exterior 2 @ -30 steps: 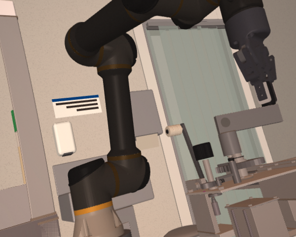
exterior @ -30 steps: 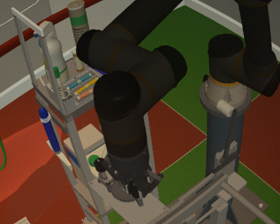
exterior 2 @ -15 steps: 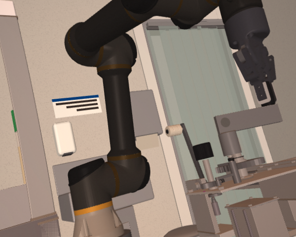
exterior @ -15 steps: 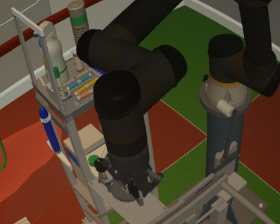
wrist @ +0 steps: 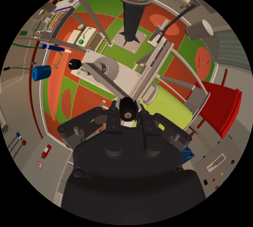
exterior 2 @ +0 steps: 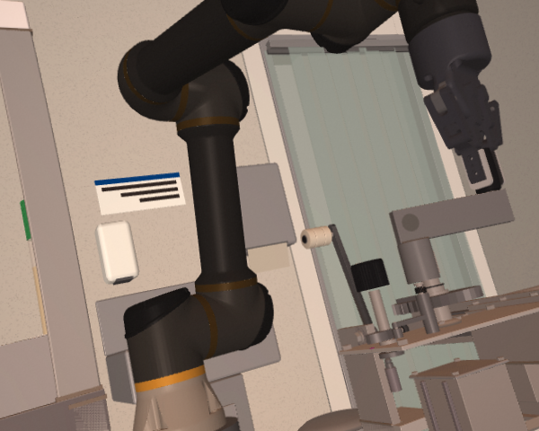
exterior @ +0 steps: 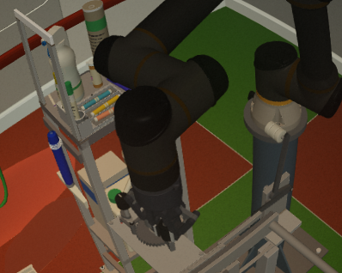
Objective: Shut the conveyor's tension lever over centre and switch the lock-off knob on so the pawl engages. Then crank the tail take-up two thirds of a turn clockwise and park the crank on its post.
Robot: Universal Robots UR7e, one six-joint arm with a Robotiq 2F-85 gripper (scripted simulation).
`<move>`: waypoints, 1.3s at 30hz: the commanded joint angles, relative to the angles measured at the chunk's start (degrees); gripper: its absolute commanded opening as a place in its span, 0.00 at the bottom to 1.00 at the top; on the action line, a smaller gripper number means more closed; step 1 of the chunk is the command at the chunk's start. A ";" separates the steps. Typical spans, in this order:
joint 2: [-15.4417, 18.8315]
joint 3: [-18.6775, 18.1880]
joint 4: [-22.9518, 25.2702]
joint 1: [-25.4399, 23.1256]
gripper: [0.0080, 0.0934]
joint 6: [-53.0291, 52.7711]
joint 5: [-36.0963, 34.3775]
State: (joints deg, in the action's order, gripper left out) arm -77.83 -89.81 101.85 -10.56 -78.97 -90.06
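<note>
On the pale plate at the conveyor's near end sit the toothed ratchet wheel [wrist: 107, 68], the black lock-off knob [wrist: 74, 64] [exterior 2: 370, 274] and the grey crank arm [exterior 2: 451, 215] on its post above the wheel. I hold the crank's black handle [wrist: 127, 110] between the fingers of my gripper [wrist: 127, 109] [exterior 2: 486, 174] [exterior: 167, 234], at the arm's free end. The tension lever [exterior 2: 349, 273], a dark rod with a cream roller grip [exterior 2: 316, 237] [exterior: 276, 130], stands tilted up beside the robot's pedestal.
Behind the plate a tall frame carries a tray of bottles and pens [exterior: 85, 96], with a blue marker [exterior: 59, 156] on its leg. A box with a green button [wrist: 81, 41] sits by the knob. The yellow-green roller [wrist: 168, 108] and conveyor rails [wrist: 151, 68] run right; a red bucket [wrist: 219, 109] lies beyond.
</note>
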 commanded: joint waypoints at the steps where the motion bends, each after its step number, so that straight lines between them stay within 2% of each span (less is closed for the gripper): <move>1: 0.05 0.02 0.23 0.02 0.28 0.00 0.06; 12: 0.05 0.02 0.23 0.02 0.53 0.00 0.06; 25: -0.04 0.33 -0.15 0.02 0.53 0.00 0.06; 39: -0.80 4.66 -5.25 0.02 0.53 0.00 0.06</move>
State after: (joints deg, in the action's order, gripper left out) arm -78.64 -85.08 96.54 -10.54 -78.97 -90.00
